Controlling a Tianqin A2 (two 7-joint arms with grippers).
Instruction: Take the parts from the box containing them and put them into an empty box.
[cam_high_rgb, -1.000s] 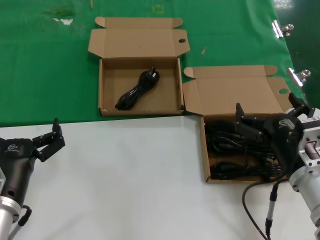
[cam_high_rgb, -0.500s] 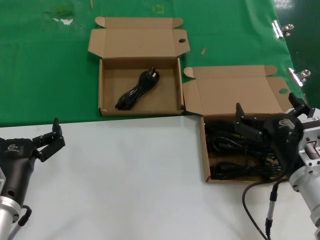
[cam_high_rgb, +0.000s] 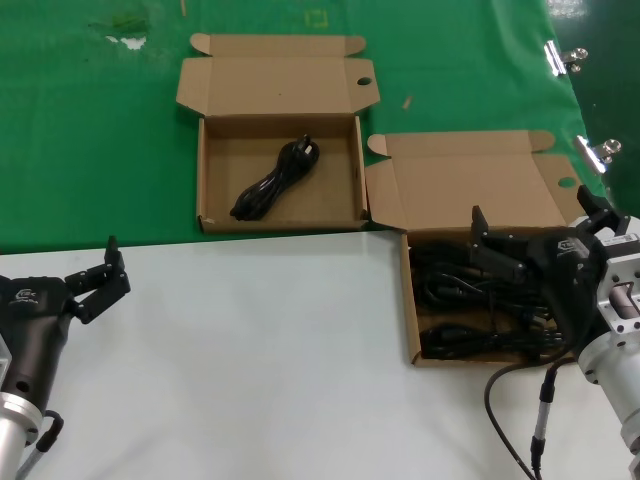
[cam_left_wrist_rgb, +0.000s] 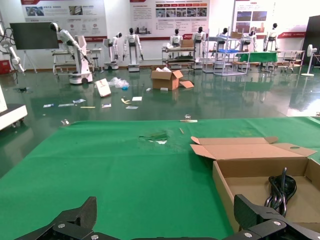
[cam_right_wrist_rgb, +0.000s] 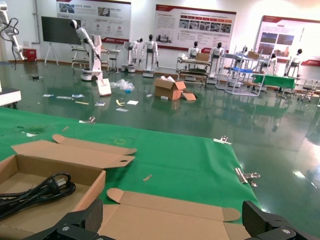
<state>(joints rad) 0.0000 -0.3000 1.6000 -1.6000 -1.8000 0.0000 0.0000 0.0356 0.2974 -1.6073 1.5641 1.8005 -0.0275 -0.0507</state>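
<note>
Leftmost, left gripper (cam_high_rgb: 98, 280) parked over white tabletop (cam_high_rgb: 250, 360), fingers spread, holding nothing. Farther back on green cloth (cam_high_rgb: 90, 120), open box (cam_high_rgb: 215, 222) with one power cord (cam_high_rgb: 273, 180). Rightward, fuller box (cam_high_rgb: 410, 320) of cords (cam_high_rgb: 455, 310); right gripper (cam_high_rgb: 497, 247) above, fingers apart. Beyond, exhibition hall (cam_left_wrist_rgb: 160, 95), glossy floor.

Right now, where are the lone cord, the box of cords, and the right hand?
lone cord (cam_high_rgb: 272, 183), head view, middle of its loop
box of cords (cam_high_rgb: 409, 310), head view, left wall
right hand (cam_high_rgb: 493, 243), head view, between its fingertips
</note>
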